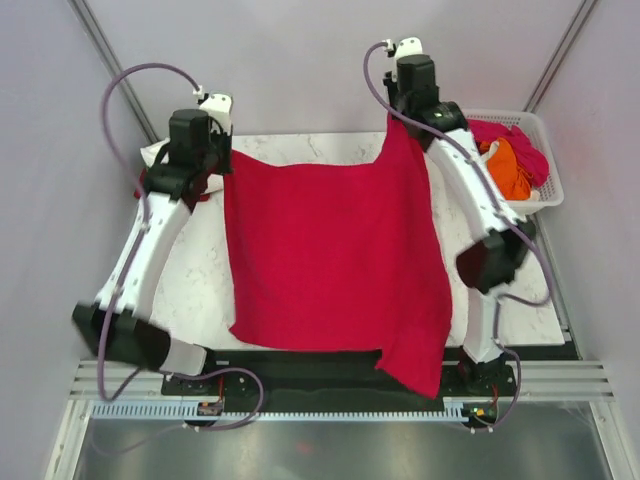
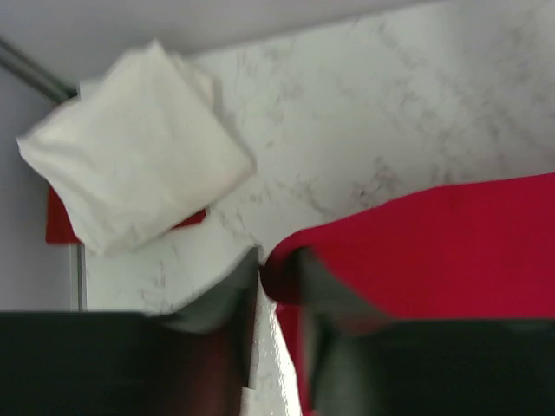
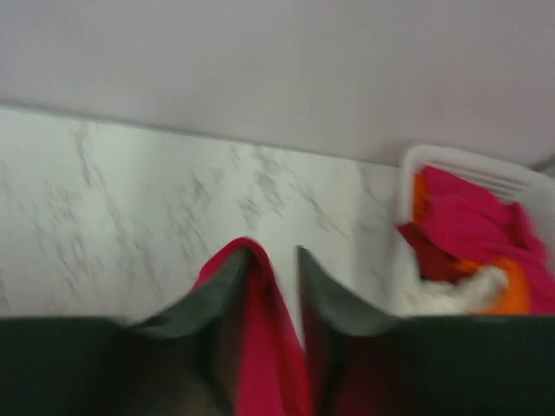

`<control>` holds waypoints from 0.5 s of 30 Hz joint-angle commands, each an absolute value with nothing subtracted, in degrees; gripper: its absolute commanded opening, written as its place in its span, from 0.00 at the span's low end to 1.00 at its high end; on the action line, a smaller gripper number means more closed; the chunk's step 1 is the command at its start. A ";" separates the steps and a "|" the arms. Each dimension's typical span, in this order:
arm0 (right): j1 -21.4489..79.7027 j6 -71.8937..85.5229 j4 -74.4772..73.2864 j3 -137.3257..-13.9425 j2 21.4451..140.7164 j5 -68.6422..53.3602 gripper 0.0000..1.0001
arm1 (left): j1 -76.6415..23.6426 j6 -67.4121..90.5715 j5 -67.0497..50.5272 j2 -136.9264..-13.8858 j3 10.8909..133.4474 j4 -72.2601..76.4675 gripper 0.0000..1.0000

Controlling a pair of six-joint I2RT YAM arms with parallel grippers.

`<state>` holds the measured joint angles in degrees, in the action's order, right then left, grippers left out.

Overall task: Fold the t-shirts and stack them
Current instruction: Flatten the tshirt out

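Observation:
A large crimson-red t-shirt (image 1: 335, 260) lies spread over the marble table (image 1: 200, 270), and its near right corner hangs over the front edge. My left gripper (image 1: 222, 155) (image 2: 270, 269) is at the shirt's far left corner. Its jaws are slightly apart and the red edge drapes over the right finger. My right gripper (image 1: 400, 115) (image 3: 274, 256) holds the far right corner up off the table. Its jaws are apart and the cloth hangs on the left finger. A folded cream-white t-shirt (image 2: 134, 182) (image 1: 158, 155) lies at the far left, on top of something red (image 2: 59, 221).
A white lattice basket (image 1: 548, 192) (image 3: 434, 158) stands at the far right edge. It holds a pink shirt (image 1: 522, 145), an orange one (image 1: 510, 172) and some white cloth (image 3: 451, 295). Grey walls close in the back and both sides.

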<state>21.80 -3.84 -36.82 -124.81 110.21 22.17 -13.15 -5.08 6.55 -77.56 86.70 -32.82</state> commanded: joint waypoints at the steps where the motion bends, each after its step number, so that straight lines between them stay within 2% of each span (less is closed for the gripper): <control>1: 17.94 -0.27 -39.44 -149.34 135.33 13.62 0.97 | -4.77 -0.98 11.16 -99.31 97.23 -33.20 0.66; 2: 17.15 -0.18 -40.16 -159.59 139.27 13.80 0.98 | -3.70 -0.53 10.64 -104.19 102.60 -37.66 0.79; 4: 16.44 2.45 -35.10 -157.70 139.85 13.37 0.98 | -2.47 4.47 11.51 -113.50 115.15 -46.96 0.78; 5: 15.91 3.16 -31.24 -146.97 137.40 12.75 0.98 | -2.46 4.83 11.86 -114.08 117.23 -48.07 0.77; 6: 15.82 4.12 -24.33 -141.91 134.59 12.48 0.98 | -2.55 5.79 11.69 -113.39 117.68 -48.16 0.77; 9: 15.56 5.01 -23.72 -137.28 129.82 12.21 0.98 | -2.55 7.11 11.78 -108.20 116.37 -46.76 0.85; 13: 15.56 6.84 -27.42 -136.15 126.84 12.92 0.98 | -3.07 9.05 6.43 -102.50 113.14 -46.76 0.81; 15: 15.56 8.34 -26.73 -129.49 124.03 12.31 0.98 | -4.04 11.15 3.35 -99.08 109.88 -45.88 0.80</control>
<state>15.11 4.95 -30.61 -132.42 135.46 13.39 -2.68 5.87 8.14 -108.22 111.15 -46.94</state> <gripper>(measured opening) 0.979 0.811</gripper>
